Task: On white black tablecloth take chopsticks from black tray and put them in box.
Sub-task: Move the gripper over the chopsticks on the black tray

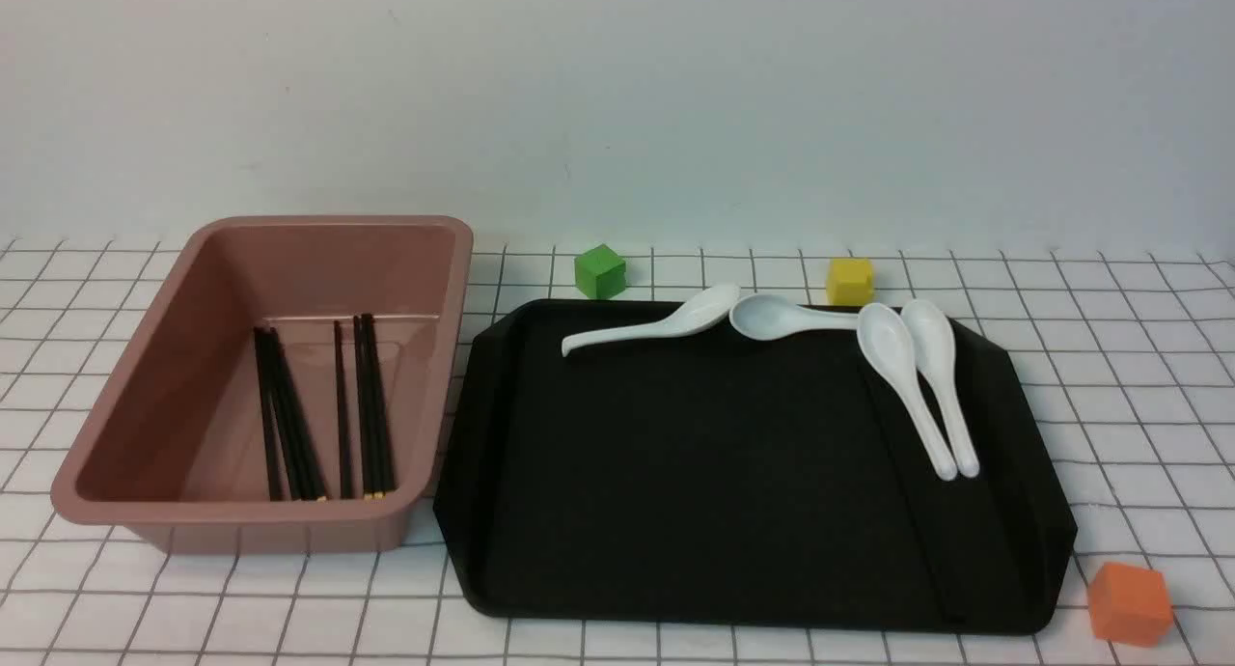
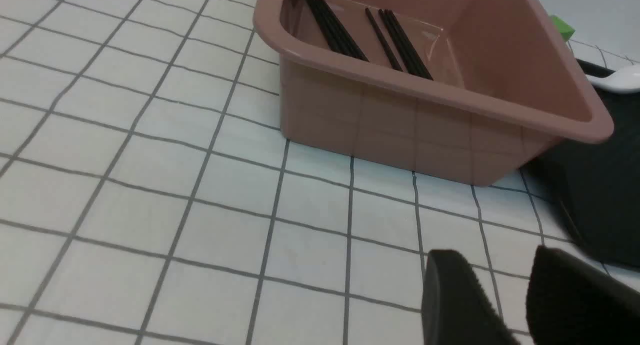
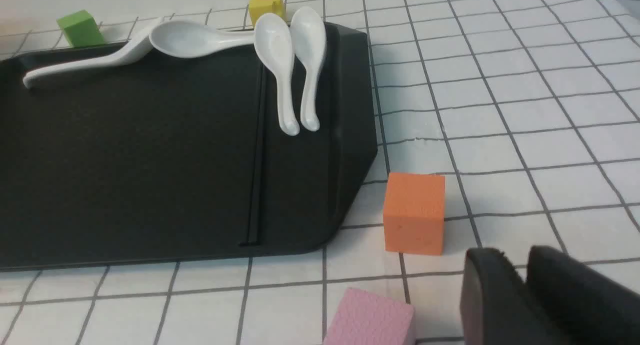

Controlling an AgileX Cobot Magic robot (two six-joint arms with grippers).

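The dusty-pink box (image 1: 241, 513) stands on the left of the gridded tablecloth (image 1: 1110, 376), with several black chopsticks (image 1: 289, 425) lying in it; they also show in the left wrist view (image 2: 345, 35). The black tray (image 1: 724, 473) lies to its right. One thin black chopstick (image 1: 912, 492) lies on the tray's right part, running front to back, and also shows in the right wrist view (image 3: 256, 160). My left gripper (image 2: 495, 257) is open and empty over the cloth in front of the box. My right gripper (image 3: 510, 257) is partly open and empty, near the tray's front right corner. Neither gripper shows in the front view.
Several white spoons (image 1: 912, 376) lie along the tray's far and right side. A green cube (image 1: 599, 271) and a yellow cube (image 1: 850, 281) stand behind the tray. An orange cube (image 1: 1129, 603) and a pink cube (image 3: 370, 317) sit by the tray's front right corner, close to my right gripper.
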